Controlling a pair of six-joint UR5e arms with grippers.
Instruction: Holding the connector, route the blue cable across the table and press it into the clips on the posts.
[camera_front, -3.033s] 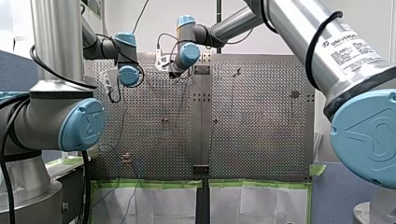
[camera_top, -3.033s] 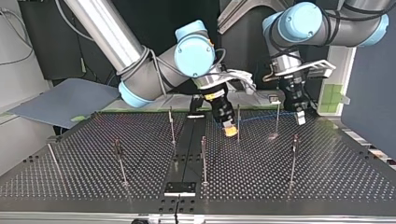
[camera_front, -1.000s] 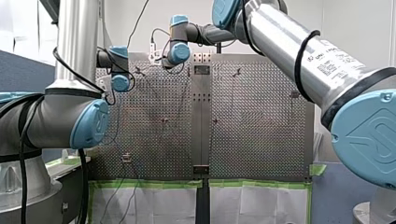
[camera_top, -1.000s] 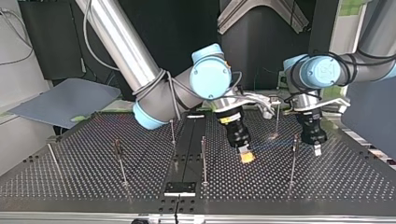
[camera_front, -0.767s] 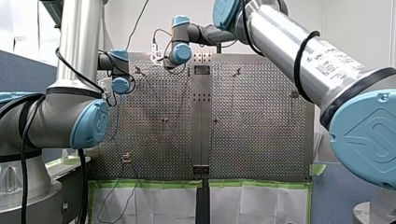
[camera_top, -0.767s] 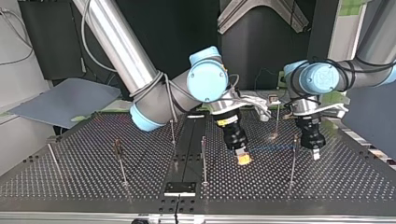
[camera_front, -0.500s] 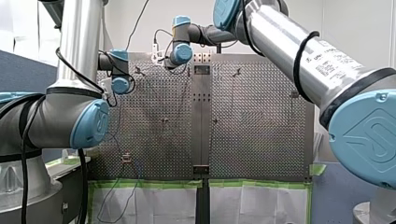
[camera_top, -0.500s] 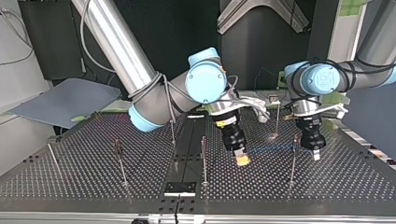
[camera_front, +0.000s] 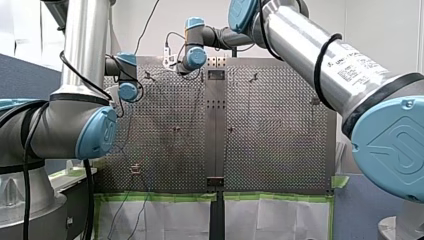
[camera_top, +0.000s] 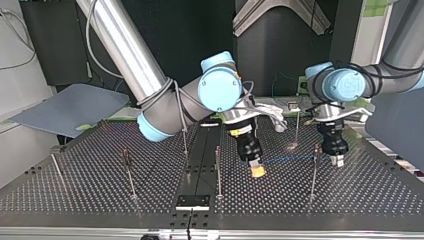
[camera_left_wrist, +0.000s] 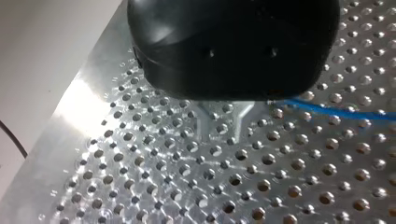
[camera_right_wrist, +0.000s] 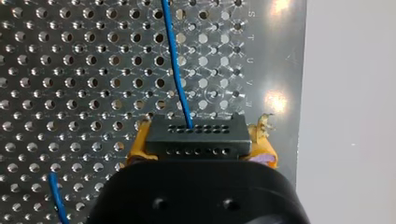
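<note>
Both grippers have edged downward across the top view. My right gripper (camera_top: 256, 171), yellow pads clamped on the connector (camera_right_wrist: 194, 135), draws the blue cable (camera_top: 287, 159) taut past the post (camera_top: 314, 172). My left gripper (camera_top: 336, 161) seemingly sits partly open around it, which looks ready for clipping.

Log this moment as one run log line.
right gripper: shut on connector | left gripper: partly open around blue cable | cable: stretched between both grippers | post clip: seating unclear

Straight blue cable (camera_right_wrist: 177, 70) from black connector (camera_right_wrist: 195, 137)
</note>
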